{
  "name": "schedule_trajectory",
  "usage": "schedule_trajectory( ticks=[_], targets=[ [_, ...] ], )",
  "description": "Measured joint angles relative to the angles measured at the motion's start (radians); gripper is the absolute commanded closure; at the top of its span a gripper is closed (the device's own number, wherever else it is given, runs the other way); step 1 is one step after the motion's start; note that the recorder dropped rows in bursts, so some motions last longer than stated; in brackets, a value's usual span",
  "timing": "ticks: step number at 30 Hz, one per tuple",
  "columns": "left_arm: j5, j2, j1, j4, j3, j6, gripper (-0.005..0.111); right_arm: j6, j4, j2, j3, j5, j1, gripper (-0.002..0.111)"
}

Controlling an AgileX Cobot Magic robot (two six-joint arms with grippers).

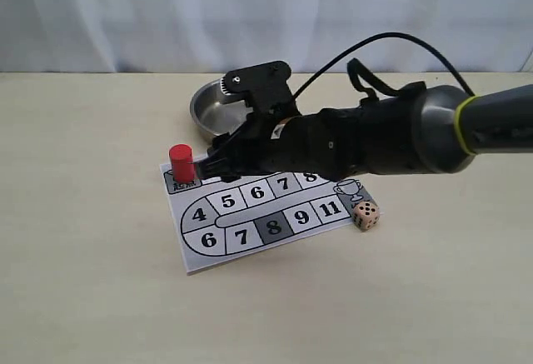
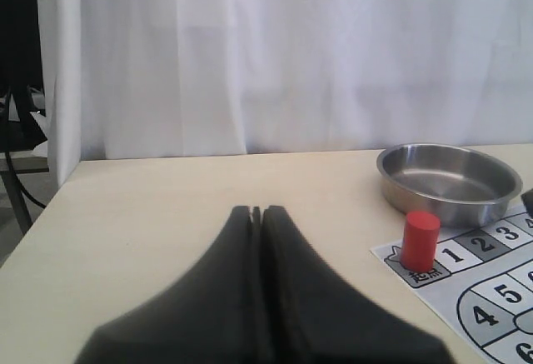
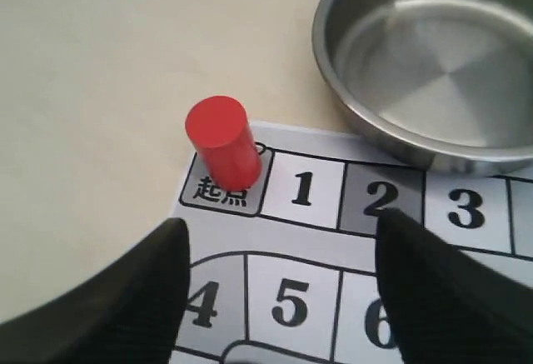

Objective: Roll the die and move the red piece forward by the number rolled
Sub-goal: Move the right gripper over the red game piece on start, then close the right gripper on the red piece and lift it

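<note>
The red piece (image 1: 181, 162) (image 2: 419, 240) (image 3: 223, 142) stands upright on the grey start square at the corner of the numbered board (image 1: 193, 251). The die (image 1: 365, 214) rests on the table just off the board's right edge, next to square 11. My right gripper (image 1: 208, 167) (image 3: 279, 231) reaches across the board and hovers a short way from the red piece; it is open, with only the printed squares between its fingers. My left gripper (image 2: 257, 211) is shut on nothing, high over bare table to the left of the board.
A steel bowl (image 1: 208, 106) (image 2: 448, 182) (image 3: 433, 64) sits just behind the board, close to squares 1 to 3. A white curtain hangs behind the table. Bare tabletop lies left of and in front of the board.
</note>
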Motion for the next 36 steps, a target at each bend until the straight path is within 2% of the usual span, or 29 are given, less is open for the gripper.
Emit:
schedule_trajectory(
  ticks=[10, 20, 26, 36],
  targets=[
    [0.000, 0.000, 0.000, 0.002, 0.000, 0.000, 0.107, 0.000, 0.000, 0.164, -0.214, 0.080, 0.008, 0.047],
    [0.000, 0.000, 0.000, 0.002, 0.000, 0.000, 0.107, 0.000, 0.000, 0.249, -0.310, 0.095, 0.012, 0.047],
    [0.000, 0.000, 0.000, 0.002, 0.000, 0.000, 0.107, 0.000, 0.000, 0.283, -0.375, 0.106, 0.034, 0.034],
    [0.000, 0.000, 0.000, 0.002, 0.000, 0.000, 0.107, 0.000, 0.000, 0.355, -0.447, 0.111, 0.047, 0.034]
  ],
)
